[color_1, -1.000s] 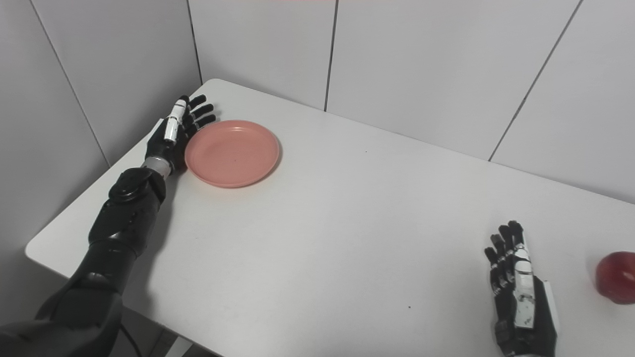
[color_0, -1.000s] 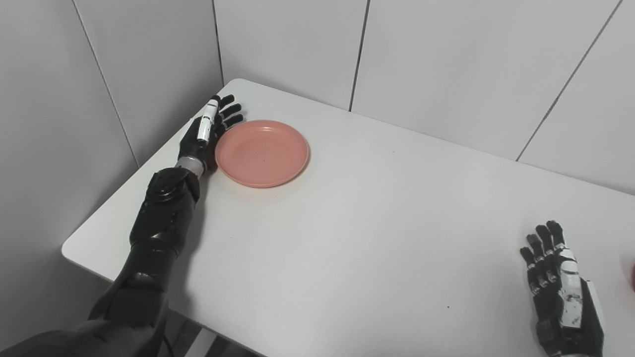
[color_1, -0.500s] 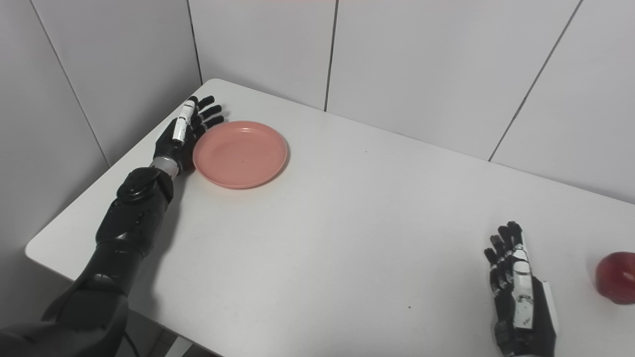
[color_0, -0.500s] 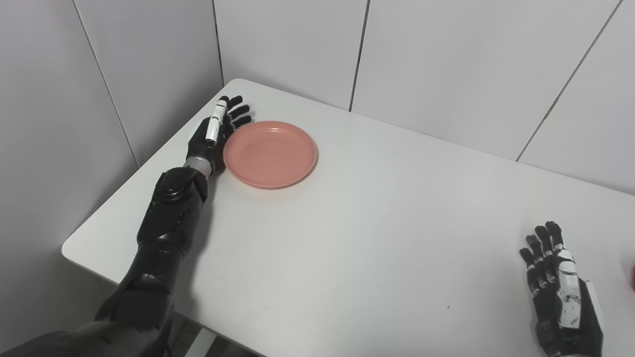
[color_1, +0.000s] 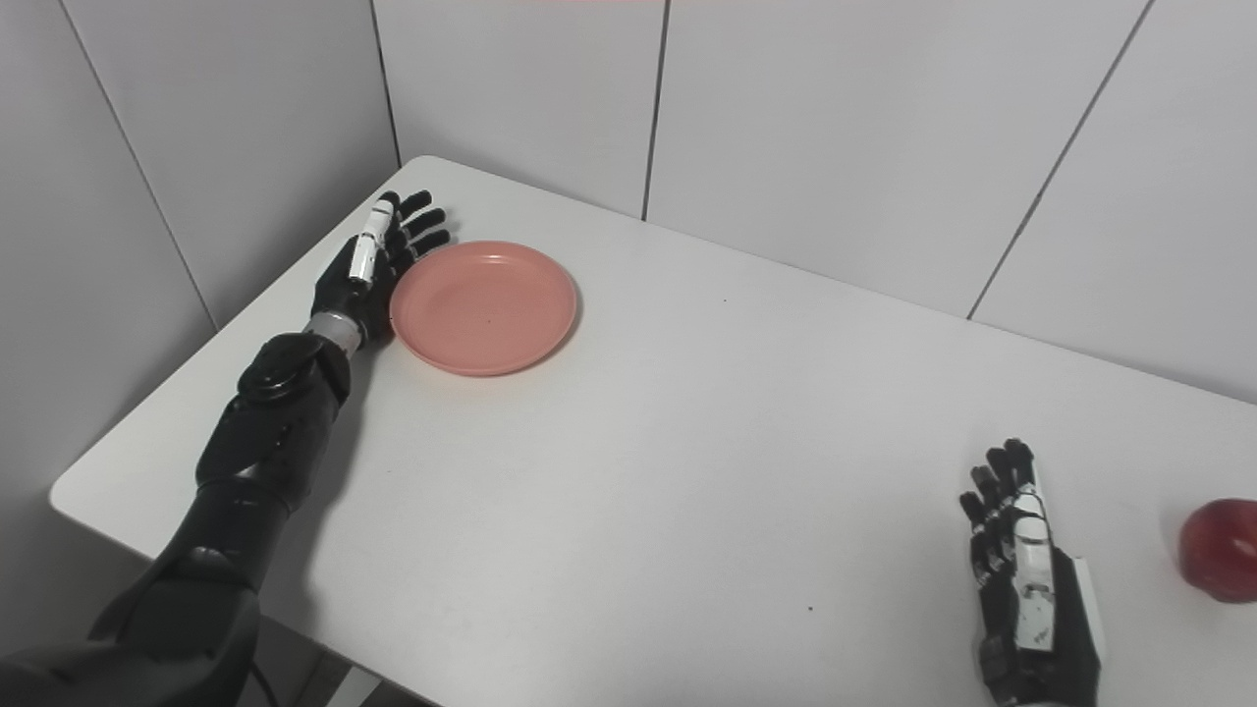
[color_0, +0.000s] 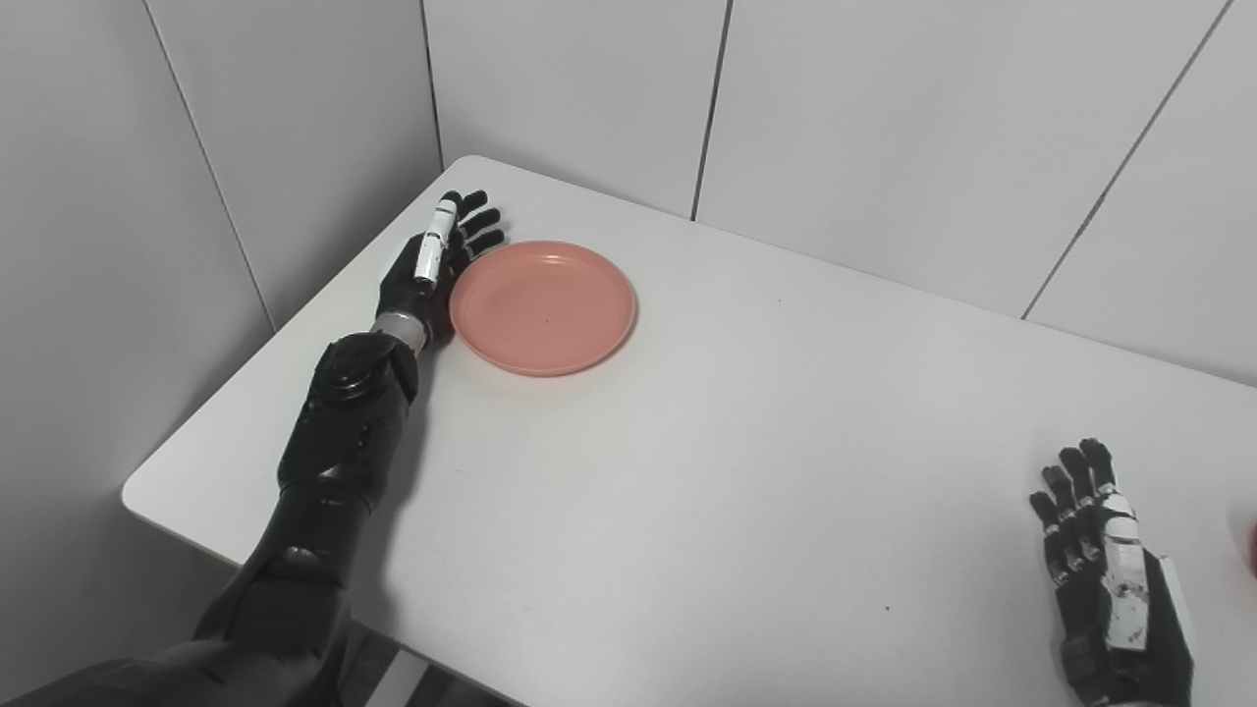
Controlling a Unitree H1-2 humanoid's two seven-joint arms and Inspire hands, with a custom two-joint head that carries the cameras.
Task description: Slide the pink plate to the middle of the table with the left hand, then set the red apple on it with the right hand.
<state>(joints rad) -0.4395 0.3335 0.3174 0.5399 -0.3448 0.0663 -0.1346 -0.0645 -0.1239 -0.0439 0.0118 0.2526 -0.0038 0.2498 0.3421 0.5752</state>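
Clearly early: the table (color_1: 687, 442) has the pink plate (color_1: 483, 307) near its far left corner, left hand (color_1: 368, 270) flat against its rim, fingers apart. Right hand (color_1: 1026, 579) waits, fingers straight, beside the untouched apple (color_1: 1221, 548).

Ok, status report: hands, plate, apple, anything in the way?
Left hand open, edge against pink plate, far left. Right hand open, idle beside red apple. Path to table middle unobstructed.

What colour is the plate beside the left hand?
Pink plate, plain, clearest in the right eye view.
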